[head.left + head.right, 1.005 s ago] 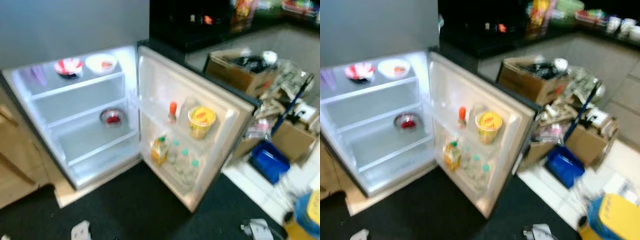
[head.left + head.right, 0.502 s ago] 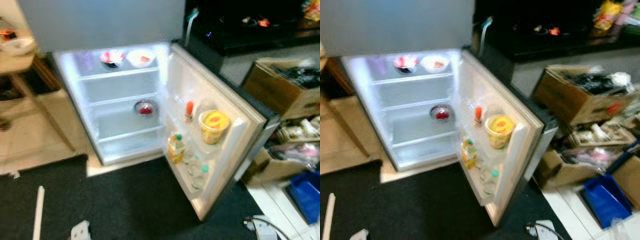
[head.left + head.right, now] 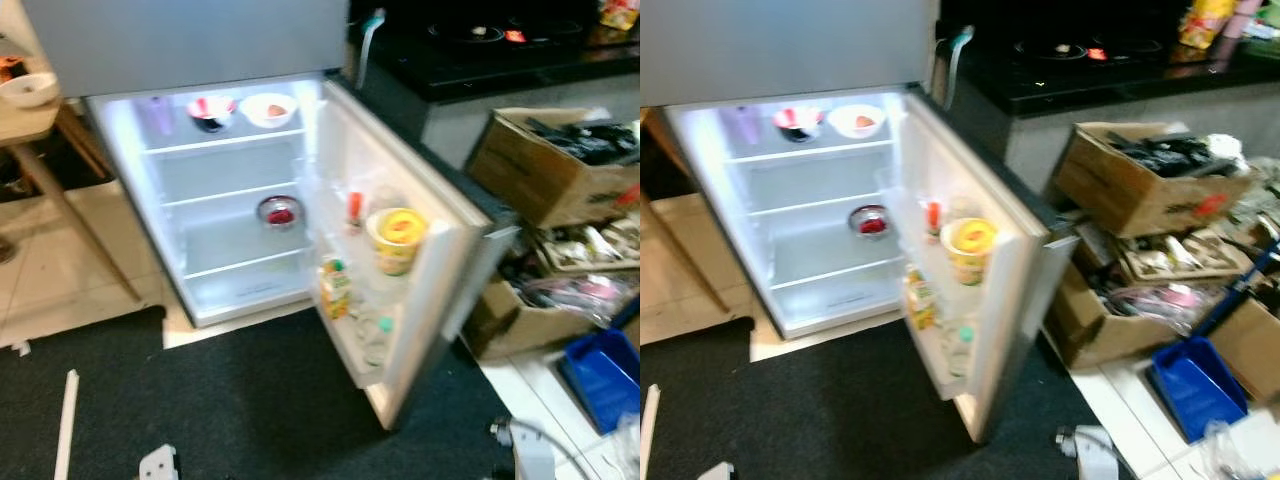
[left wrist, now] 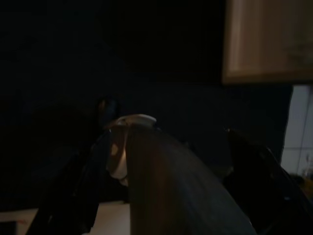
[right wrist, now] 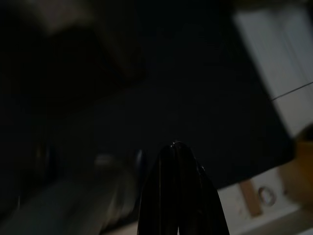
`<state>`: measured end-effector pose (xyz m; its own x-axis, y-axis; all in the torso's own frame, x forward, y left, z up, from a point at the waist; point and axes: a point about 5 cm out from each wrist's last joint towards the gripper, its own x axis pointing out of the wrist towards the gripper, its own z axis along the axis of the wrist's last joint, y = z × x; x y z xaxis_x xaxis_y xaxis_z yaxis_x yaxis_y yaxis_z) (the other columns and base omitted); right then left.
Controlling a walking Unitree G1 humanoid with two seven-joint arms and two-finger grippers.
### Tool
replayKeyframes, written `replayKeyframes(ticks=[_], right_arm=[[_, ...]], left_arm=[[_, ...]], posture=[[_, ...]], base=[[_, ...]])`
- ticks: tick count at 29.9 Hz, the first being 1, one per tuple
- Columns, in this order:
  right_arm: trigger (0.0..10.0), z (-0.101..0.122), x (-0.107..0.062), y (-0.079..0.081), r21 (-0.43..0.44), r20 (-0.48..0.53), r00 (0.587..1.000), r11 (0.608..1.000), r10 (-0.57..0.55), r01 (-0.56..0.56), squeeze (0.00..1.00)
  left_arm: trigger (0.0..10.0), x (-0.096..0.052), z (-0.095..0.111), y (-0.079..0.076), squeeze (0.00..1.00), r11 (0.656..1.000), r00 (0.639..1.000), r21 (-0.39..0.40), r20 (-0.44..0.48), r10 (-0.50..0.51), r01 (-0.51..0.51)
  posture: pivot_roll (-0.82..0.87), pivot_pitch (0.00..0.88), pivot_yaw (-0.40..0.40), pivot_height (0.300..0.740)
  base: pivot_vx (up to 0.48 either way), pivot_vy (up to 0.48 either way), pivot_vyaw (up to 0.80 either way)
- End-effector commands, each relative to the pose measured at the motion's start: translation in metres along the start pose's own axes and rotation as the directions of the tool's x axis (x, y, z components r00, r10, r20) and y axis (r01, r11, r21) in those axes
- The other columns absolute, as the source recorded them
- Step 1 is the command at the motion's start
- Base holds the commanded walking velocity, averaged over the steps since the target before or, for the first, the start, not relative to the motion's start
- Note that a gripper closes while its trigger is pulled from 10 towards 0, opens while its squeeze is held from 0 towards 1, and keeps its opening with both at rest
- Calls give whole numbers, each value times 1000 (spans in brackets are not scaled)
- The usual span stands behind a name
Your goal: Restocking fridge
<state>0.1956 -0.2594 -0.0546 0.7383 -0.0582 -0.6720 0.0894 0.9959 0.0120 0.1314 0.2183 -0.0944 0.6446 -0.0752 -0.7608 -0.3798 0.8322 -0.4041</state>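
Fridge (image 3: pixel 230 210) stands ahead and a little to the robot's left, its door (image 3: pixel 420 260) swung wide and the lit shelves mostly bare: two bowls (image 3: pixel 240 108) on the top shelf, a small red-filled bowl (image 3: pixel 280 212) on a lower one, and in the door racks a yellow tub (image 3: pixel 397 238), a red-capped bottle (image 3: pixel 354 212), a juice carton (image 3: pixel 335 288) and clear bottles (image 3: pixel 375 335). The step in hand looks like the approach, with nothing yet being set on a shelf. The left end effector (image 4: pixel 161 186) hangs low in shade, and its two dark fingers seem open and empty, a rounded brownish object (image 4: pixel 171 181) with a pale top lying beyond them, though the dimness leaves this unsure. The right end effector (image 5: pixel 177 196) hangs idle over the dark mat (image 3: pixel 250 400), fingers pressed together and holding nothing. Next, I judge, the robot must step closer, bend, and lift the right arm to the fridge door to push it shut, keeping clear of the door edge.
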Motion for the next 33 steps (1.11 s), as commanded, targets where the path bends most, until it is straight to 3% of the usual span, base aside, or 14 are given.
replayKeyframes(ticks=[1, 3, 6, 7, 12, 13, 14, 15, 17, 19, 22, 23, 30, 33], right_arm=[[10000, 3, 1, 4, 30, 28, 1000, 999, 13, -13, 0], [10000, 28, 7, 6, 44, 123, 991, 998, 47, -53, 0], [10000, 38, 9, 7, 47, 160, 985, 996, 61, -69, 0], [10000, 71, 14, 12, 67, 276, 955, 989, 109, -132, 0], [10000, 89, 15, 14, 70, 333, 935, 985, 123, -155, 0], [8863, 111, 15, 15, 75, 404, 905, 982, 132, -176, 0], [8863, 111, 15, 15, 75, 404, 905, 982, 132, -176, 0], [0, 136, 14, 13, 96, 480, 869, 977, 121, -189, 0], [0, 178, 10, 16, 143, 603, 788, 955, 124, -260, 0], [0, 197, 8, 25, 135, 655, 738, 935, 163, -327, 0], [0, 204, 7, 32, 113, 672, 714, 926, 196, -360, 0], [10000, 218, 6, 51, 53, 692, 673, 912, 259, -406, 0], [10000, 233, 4, 74, -9, 709, 612, 873, 350, -488, 0], [10000, 237, -3, 97, -158, 686, 500, 779, 528, -607, 0]], left_arm=[[10000, -2, -2, 4, 0, 1000, 1000, 4, -10, 19, -19], [10000, -2, -1, 4, 0, 1000, 1000, 8, -9, 18, -18], [10000, -1, -1, 4, 0, 1000, 1000, 9, -8, 17, -17], [10000, -1, 0, 3, 0, 1000, 1000, 11, -7, 15, -15], [10000, -1, 0, 3, 0, 1000, 1000, 12, -6, 15, -14], [10000, -1, -1, 3, 0, 1000, 1000, 13, -8, 13, -13], [10000, -1, -1, 3, 0, 1000, 1000, 13, -8, 13, -13], [10000, -2, -2, 4, 0, 1000, 1000, 14, -11, 14, -13], [10000, -3, -5, 5, 0, 1000, 1000, 14, -18, 16, -16], [10000, -4, -6, 6, 0, 1000, 1000, 15, -22, 18, -18], [10000, -4, -7, 6, 0, 1000, 1000, 15, -23, 19, -18], [10000, -5, -7, 7, 0, 1000, 1000, 17, -23, 18, -18], [10000, -5, -6, 7, 0, 1000, 1000, 22, -23, 14, -13], [10000, -5, -5, 8, 0, 1000, 1000, 27, -25, 14, -13]], posture=[[-76, 82, -24, 740], [-76, 82, -24, 740], [-76, 82, -24, 740], [-74, 86, -24, 740], [-72, 89, -23, 740], [-69, 91, -22, 740], [-69, 91, -22, 740], [-64, 94, -24, 740], [-62, 99, -23, 740], [-61, 103, -24, 740], [-60, 107, -23, 740], [-58, 108, -22, 740], [-57, 112, -15, 740], [-58, 109, -16, 740]], base=[[0, 0, 0], [0, 0, 0], [0, 0, 0], [0, 0, 0], [0, 0, 0], [0, 0, 0], [0, 0, 0], [0, 0, 0], [0, 0, 0], [0, 0, 0], [0, 0, 0], [0, 0, 0], [0, 0, 0], [0, 0, 0]])
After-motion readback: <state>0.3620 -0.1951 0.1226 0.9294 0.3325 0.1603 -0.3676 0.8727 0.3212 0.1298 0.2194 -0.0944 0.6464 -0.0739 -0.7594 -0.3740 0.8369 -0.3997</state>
